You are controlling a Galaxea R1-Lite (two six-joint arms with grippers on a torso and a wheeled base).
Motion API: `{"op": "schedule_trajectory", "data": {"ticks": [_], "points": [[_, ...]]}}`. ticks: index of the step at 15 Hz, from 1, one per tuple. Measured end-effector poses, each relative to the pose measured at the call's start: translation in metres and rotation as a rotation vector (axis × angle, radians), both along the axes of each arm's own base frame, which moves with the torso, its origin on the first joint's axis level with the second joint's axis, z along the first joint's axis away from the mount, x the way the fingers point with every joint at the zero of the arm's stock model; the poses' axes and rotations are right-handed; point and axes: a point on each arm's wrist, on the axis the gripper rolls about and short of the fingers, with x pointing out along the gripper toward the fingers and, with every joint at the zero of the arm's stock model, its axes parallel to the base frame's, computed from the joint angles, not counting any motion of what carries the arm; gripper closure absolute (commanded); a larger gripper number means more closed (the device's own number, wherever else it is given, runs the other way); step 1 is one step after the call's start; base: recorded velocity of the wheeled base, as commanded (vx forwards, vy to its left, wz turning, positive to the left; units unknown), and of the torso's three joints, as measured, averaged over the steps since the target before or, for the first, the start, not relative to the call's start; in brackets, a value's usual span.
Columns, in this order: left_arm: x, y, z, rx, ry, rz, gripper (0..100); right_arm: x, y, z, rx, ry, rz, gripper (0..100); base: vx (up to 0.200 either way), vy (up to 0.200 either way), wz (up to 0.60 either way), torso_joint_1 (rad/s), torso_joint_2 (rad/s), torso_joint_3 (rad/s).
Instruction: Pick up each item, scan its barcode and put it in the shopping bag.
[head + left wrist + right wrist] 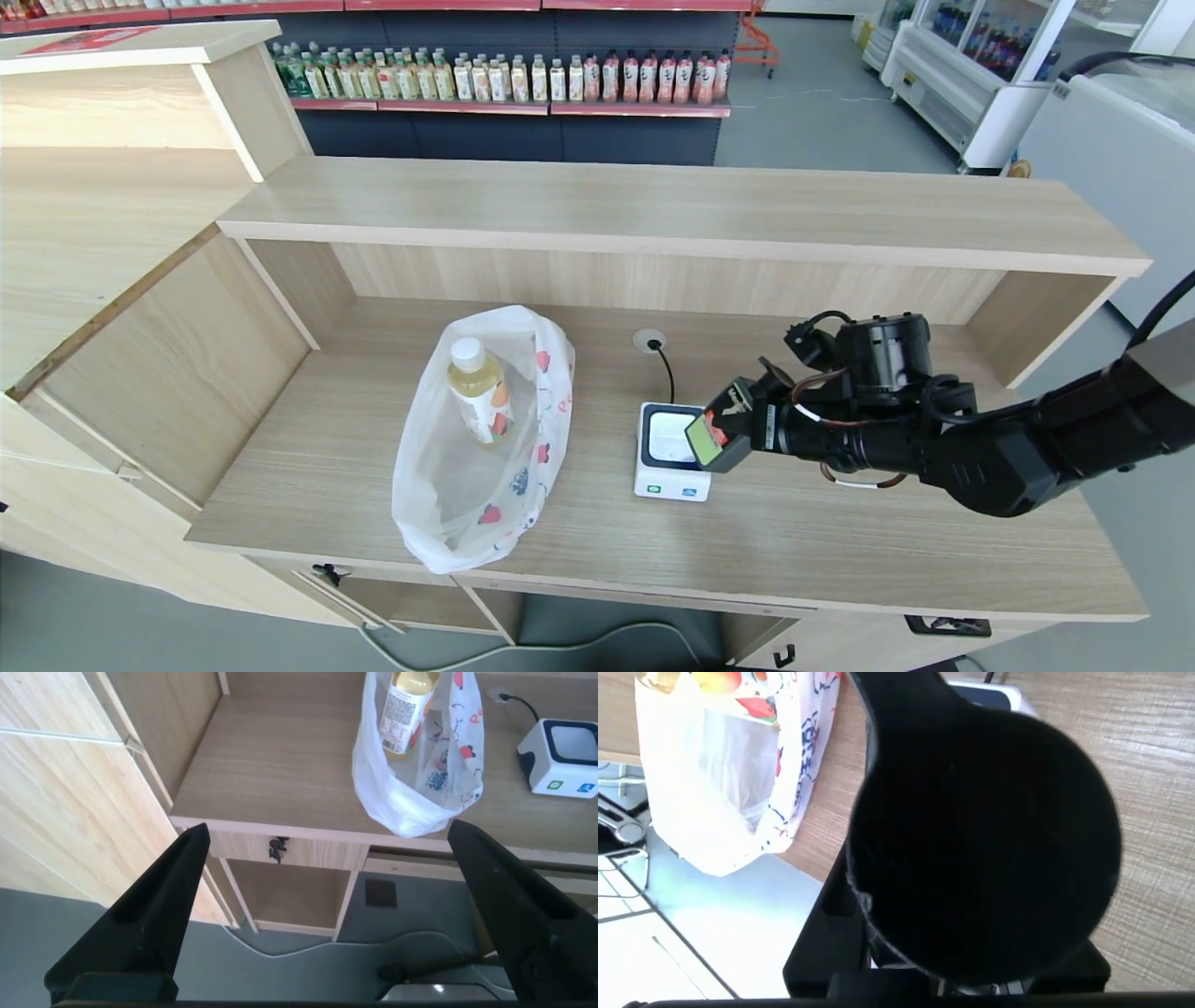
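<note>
One drink bottle (pixel 478 392) with a white cap already stands inside the white plastic shopping bag (pixel 485 467), which sits open on the tabletop (pixel 840 551), so that item looks finished. A second is in hand: the right end effector (pixel 721 431) is clamped on a small green item with a red patch (pixel 705 439) and holds it just above the near right corner of the white barcode scanner (pixel 670 453), its green face turned toward the scanner and bag. I'd judge this to be the scanning step, with the drop into the bag, just beside the scanner on the left, yet to come. I see no other loose goods on the tabletop, so this may be the last one.

The right arm reaches in from the right, forearm stretched nearly level and low over the wood. The left end effector (pixel 327 831) hangs off the tabletop's near left edge, fingers spread wide and empty, facing the cabinet front below the bag.
</note>
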Motion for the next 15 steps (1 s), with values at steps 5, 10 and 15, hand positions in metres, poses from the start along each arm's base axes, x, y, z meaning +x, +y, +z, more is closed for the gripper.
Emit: {"op": "schedule_trajectory", "data": {"ticks": [5, 10, 15], "points": [[0.000, 0.000, 0.000, 0.000, 0.000, 0.000, 0, 0.011, 0.008, -0.011, 0.007, -0.027, 0.009, 100, 0.000, 0.000, 0.00, 0.000, 0.00, 0.000], [0.000, 0.000, 0.000, 0.000, 0.000, 0.000, 0, 0.019, 0.015, -0.023, 0.023, -0.047, 0.013, 100, 0.000, 0.000, 0.00, 0.000, 0.00, 0.000], [0.000, 0.000, 0.000, 0.000, 0.000, 0.000, 0, 0.029, 0.024, -0.039, 0.035, -0.065, 0.023, 100, 0.000, 0.000, 0.00, 0.000, 0.00, 0.000]]}}
